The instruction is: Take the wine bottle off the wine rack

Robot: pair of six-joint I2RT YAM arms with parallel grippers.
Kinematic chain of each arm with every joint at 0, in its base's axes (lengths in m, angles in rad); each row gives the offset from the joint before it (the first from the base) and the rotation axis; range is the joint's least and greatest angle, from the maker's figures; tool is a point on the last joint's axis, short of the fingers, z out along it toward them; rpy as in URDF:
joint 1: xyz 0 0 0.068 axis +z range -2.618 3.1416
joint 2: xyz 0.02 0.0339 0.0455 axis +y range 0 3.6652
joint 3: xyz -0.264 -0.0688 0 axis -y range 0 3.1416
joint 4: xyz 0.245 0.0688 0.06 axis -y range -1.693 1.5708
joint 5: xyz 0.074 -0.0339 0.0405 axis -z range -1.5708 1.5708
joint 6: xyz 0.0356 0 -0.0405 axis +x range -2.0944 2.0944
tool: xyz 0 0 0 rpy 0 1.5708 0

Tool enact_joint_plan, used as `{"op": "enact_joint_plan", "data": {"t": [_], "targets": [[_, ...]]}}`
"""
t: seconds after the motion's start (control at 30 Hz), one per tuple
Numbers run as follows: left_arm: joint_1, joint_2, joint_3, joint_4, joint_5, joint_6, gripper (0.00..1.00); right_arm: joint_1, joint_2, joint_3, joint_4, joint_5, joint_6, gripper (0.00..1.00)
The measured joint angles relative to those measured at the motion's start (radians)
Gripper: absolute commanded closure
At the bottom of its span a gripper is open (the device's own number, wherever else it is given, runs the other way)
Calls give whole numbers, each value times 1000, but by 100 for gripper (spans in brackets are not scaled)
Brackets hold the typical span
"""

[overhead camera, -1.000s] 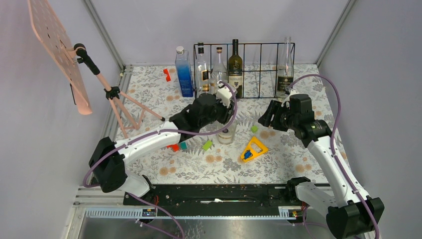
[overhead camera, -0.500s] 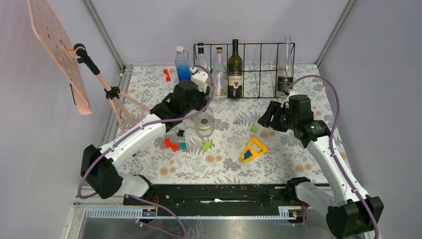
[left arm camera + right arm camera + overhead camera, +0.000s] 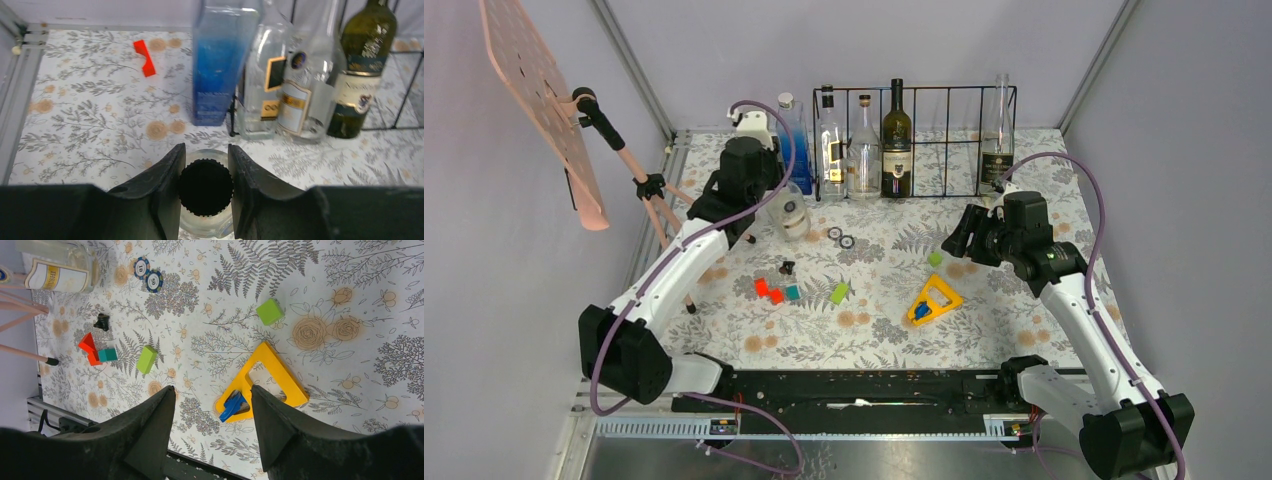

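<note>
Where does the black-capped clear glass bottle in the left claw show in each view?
Top external: the clear glass bottle shows left of centre, just in front of the tall blue glass bottle.
Left wrist: bottom centre, its black cap clamped in the left claw.
Right wrist: top left corner, cream label showing.
Shared landmarks: that blue bottle for top and left wrist; two round poker chips for top and right wrist.

blue bottle [image 3: 220, 60] top cropped, clear bottle [image 3: 206, 187] body mostly hidden
</note>
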Motion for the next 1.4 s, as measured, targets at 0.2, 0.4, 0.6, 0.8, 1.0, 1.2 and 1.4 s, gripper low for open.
{"op": "enact_joint_plan", "data": {"t": [0.2,0.4,0.6,0.8,1.0,1.2,1.4], "targets": [[57,60,0,62,-66,-18,100,0,2,0,0,-1,-1,36],[71,165,13,119,-158,-6,100,0,12,0,0,-2,-1,36],[85,227,61,154,-211,10,100,0,12,0,0,-4,-1,36],[132,288,114,194,-232,6,100,0,12,0,-1,-16,-1,36],[164,352,151,236,-249,0,100,0,8,0,-5,-20,-1,36],[177,444,245,254,-246,7,100,0,-10,0,-10,-21,0,36],[177,516,321,271,-228,6,100,0,-17,0,-11,-21,0,36]]}}
